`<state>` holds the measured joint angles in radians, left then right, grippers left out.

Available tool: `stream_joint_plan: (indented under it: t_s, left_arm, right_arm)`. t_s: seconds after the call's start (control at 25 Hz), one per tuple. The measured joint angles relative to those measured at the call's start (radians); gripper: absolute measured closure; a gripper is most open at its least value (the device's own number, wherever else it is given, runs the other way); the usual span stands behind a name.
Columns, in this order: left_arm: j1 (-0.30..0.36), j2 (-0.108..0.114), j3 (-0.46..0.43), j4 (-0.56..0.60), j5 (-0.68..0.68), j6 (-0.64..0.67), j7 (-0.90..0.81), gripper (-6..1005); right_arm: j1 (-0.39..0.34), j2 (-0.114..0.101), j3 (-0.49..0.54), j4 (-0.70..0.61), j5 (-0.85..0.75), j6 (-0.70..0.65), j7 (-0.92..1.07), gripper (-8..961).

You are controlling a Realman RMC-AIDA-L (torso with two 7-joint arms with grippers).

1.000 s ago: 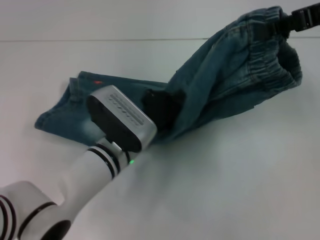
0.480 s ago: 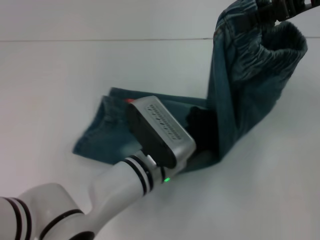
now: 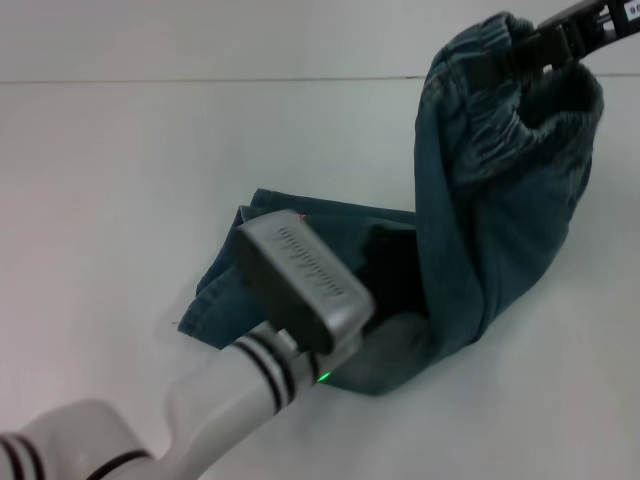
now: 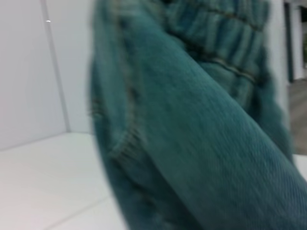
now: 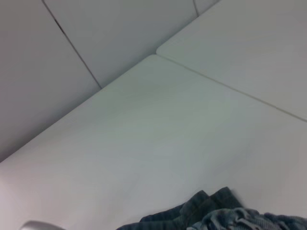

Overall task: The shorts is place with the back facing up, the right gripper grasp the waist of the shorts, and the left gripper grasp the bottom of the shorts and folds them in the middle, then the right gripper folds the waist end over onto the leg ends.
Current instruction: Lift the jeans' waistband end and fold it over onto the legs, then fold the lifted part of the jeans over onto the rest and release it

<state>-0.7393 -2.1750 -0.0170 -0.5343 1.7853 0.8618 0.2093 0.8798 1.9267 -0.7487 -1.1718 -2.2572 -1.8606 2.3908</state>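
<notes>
The shorts [image 3: 500, 210] are seen partly lifted off the white desk [image 3: 150, 160]. The waist [image 3: 510, 105], a gathered elastic band, is held up in the air at the far right of the head view, pinched by the fingers of the right gripper [image 3: 545, 42], whose black body reaches in from the upper right corner. From there the denim hangs down in a steep fold to the desk, where the rest of the shorts lies flat, spreading toward the left. The left gripper [image 3: 385, 265] is down at that flat part, close against the hanging fold; its black end is buried in the cloth behind the grey wrist housing, so it cannot be told whether its fingers are spread or pressed together. In the left wrist view, blurred denim with a stitched seam and the elastic band fills most of the picture. In the right wrist view, only a crumpled edge of denim [image 5: 225, 215] is shown above the bare desk.
</notes>
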Motion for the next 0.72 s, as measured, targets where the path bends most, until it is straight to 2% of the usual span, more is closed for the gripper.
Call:
stream_joint_plan:
  t_s: [0.08,0.12,0.16,0.24,0.44,0.68,0.72]
  left_arm:
    - [0.037,0.0,-0.001,0.013,0.003,0.04,0.0,952]
    - [0.088,0.0,-0.007,0.034,0.004,0.108,-0.001,950]
    - [0.088,0.0,-0.007,0.034,0.004,0.108,-0.001,947]
    - [0.139,0.0,-0.022,0.059,0.004,0.182,-0.017,943]
    - [0.257,0.0,-0.089,0.149,0.004,0.351,-0.134,932]
    - [0.339,0.001,-0.148,0.274,-0.003,0.482,-0.315,724]
    - [0.352,0.002,-0.163,0.289,-0.004,0.498,-0.334,608]
  right_arm:
    - [-0.001,0.0,-0.002,0.022,-0.002,0.006,-0.01,827]
    - [-0.002,0.0,-0.002,0.034,-0.004,0.01,-0.014,826]
    - [-0.002,0.0,-0.002,0.044,-0.007,0.015,-0.019,824]
    - [-0.003,0.0,-0.008,0.062,-0.015,0.029,-0.028,822]
    - [0.0,0.005,-0.045,0.093,-0.027,0.07,-0.041,816]
    - [0.05,0.026,-0.123,0.175,-0.026,0.139,-0.104,809]
    - [0.069,0.032,-0.142,0.207,-0.027,0.149,-0.126,808]
